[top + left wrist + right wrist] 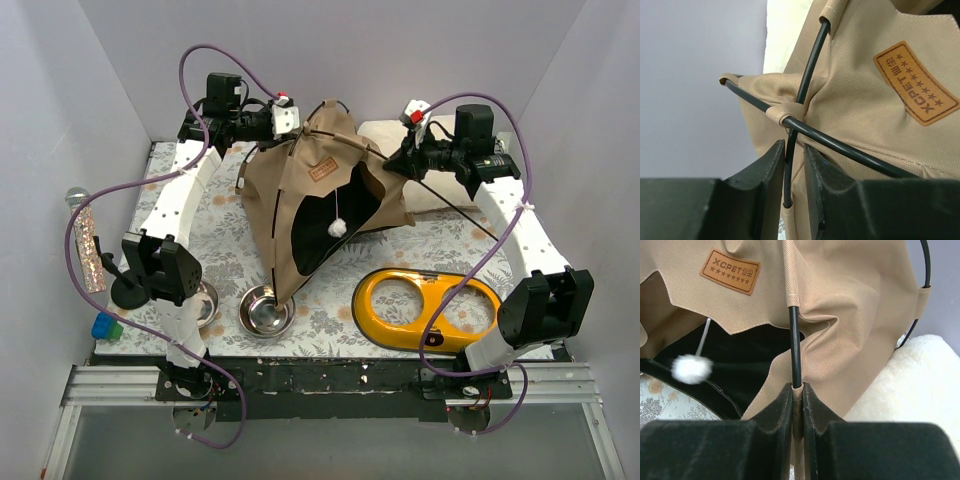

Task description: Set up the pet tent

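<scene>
The pet tent (pixel 300 190) is a tan fabric pyramid with black lining and a white pom-pom (pixel 338 228), half raised at the back middle of the table. My left gripper (pixel 290 125) is at its top left. In the left wrist view the jaws (pixel 794 145) are closing round a thin black rod (pixel 810 65) just below where two rods cross. My right gripper (pixel 395 160) is at the tent's right side. In the right wrist view it (pixel 796 386) pinches the tan rod sleeve (pixel 790 275) where the black rod (pixel 795 345) enters. The pom-pom (pixel 691 368) hangs in the doorway.
A cream fluffy cushion (pixel 440 195) lies behind the tent's right side and shows in the right wrist view (pixel 900 385). A yellow two-hole bowl stand (pixel 385 300) sits front right. A steel bowl (pixel 266 310) stands front centre and another (pixel 208 300) by the left arm. A microphone (pixel 78 200) lies far left.
</scene>
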`<state>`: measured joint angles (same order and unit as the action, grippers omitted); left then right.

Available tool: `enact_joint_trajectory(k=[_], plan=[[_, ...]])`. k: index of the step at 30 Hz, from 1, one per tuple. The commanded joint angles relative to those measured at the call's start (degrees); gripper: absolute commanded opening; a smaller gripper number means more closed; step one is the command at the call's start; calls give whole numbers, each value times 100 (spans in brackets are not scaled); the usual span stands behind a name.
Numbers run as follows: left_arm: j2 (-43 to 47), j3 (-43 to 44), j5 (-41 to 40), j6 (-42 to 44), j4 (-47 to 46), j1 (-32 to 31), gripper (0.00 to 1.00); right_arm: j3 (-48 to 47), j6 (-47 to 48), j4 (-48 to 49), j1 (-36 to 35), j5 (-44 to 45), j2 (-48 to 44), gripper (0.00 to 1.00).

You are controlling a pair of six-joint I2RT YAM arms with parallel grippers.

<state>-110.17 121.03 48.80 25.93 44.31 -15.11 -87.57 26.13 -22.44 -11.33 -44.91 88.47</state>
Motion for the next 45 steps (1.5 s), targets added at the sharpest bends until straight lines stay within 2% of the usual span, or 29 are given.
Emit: enact_joint_trajectory(k=[1, 6, 11, 18, 28, 30, 38, 45], plan=[[92, -1, -195, 88, -81, -44, 17, -146, 32, 284, -18, -273, -233, 1], [153, -246, -493, -297, -509, -44, 0, -85, 164, 196, -18, -221, -260, 1], [566, -1098, -371, -1316, -1844, 271, 0, 38, 550, -102, 96, 25, -312, 1], [637, -1187, 367, -2784, -3103, 1054, 0, 459, 1122, -586, 632, 210, -330, 1], [400, -880, 596, -3375, -3438, 1353, 0, 1224, 1842, -736, 1072, 482, -277, 1], [365, -880, 561, -3768, -3700, 1449, 0, 1400, 1922, -736, 1282, 526, -251, 1], [189, -783, 473, -4061, -3834, 1503, 0, 1577, 1747, -516, 1344, 562, -198, 1], [-39, -686, -370, -5571, -4817, 1959, 0, 1453, 1799, -648, 1537, 650, -163, 1]])
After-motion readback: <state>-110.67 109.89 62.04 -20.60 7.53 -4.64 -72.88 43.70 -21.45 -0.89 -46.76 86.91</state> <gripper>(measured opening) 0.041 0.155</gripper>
